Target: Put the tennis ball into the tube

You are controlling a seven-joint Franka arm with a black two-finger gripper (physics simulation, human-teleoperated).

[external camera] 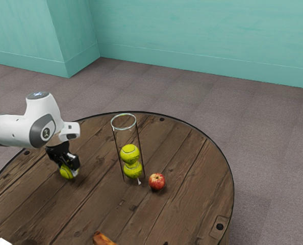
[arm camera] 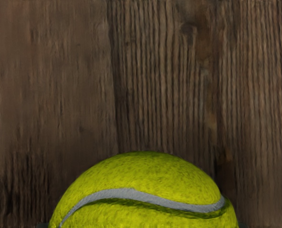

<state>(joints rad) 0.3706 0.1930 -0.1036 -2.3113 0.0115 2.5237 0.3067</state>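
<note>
A round plank-topped wooden table (external camera: 192, 168) spread out beneath the white Franka arm (external camera: 19, 130), and near its middle a tall clear tube (external camera: 125, 135) stood upright with two tennis balls (external camera: 130, 153) stacked inside. To the exterior view's left of it, the black gripper (external camera: 69, 170) was clamped on the loose tennis ball (external camera: 65, 172), well apart from the tube, low over the planks or touching them, I couldn't tell which. A red apple (external camera: 156, 181) sat just beside the tube's foot, on the exterior view's right.
</note>
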